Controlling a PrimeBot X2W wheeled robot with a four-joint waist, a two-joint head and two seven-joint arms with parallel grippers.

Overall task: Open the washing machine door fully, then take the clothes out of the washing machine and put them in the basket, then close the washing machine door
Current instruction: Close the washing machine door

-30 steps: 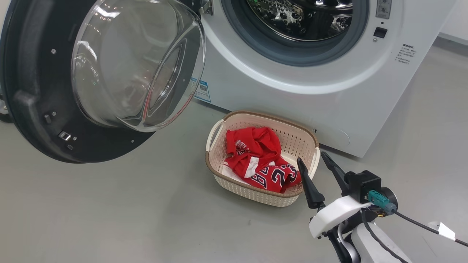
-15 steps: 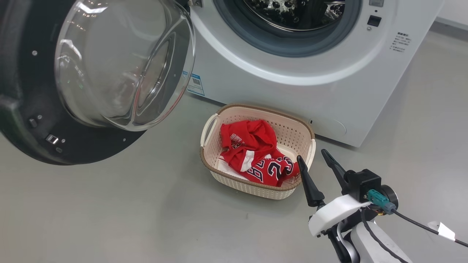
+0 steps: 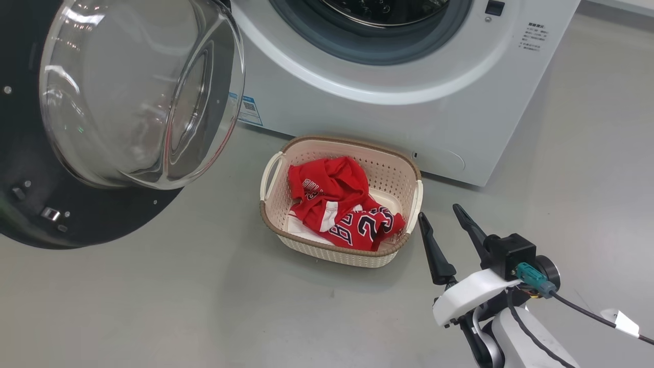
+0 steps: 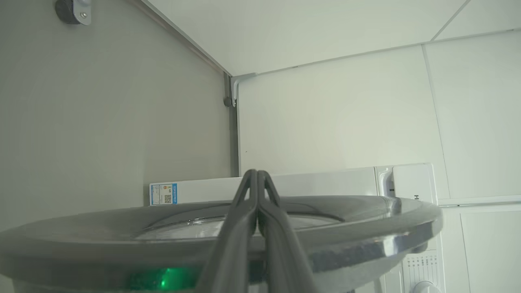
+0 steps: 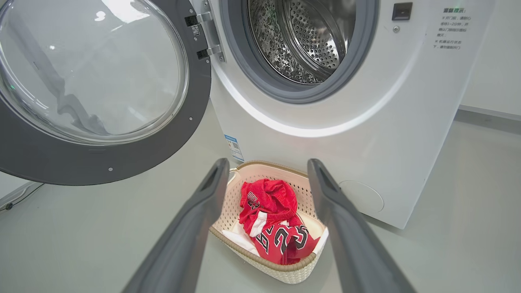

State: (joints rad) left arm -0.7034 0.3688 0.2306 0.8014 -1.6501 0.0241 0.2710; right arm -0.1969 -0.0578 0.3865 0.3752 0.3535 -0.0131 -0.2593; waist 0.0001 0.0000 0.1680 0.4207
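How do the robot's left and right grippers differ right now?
The left gripper is shut, its fingers pressed together with nothing between them; the right gripper is open, its fingers spread wide. The left gripper points across the rim of the washing machine door; the right gripper is near the basket and faces it. Both have long dark fingers and hold nothing.

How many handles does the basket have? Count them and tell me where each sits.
2. One handle on the basket's end toward the washing machine door; the other handle on the end nearest the right gripper. None seems hidden.
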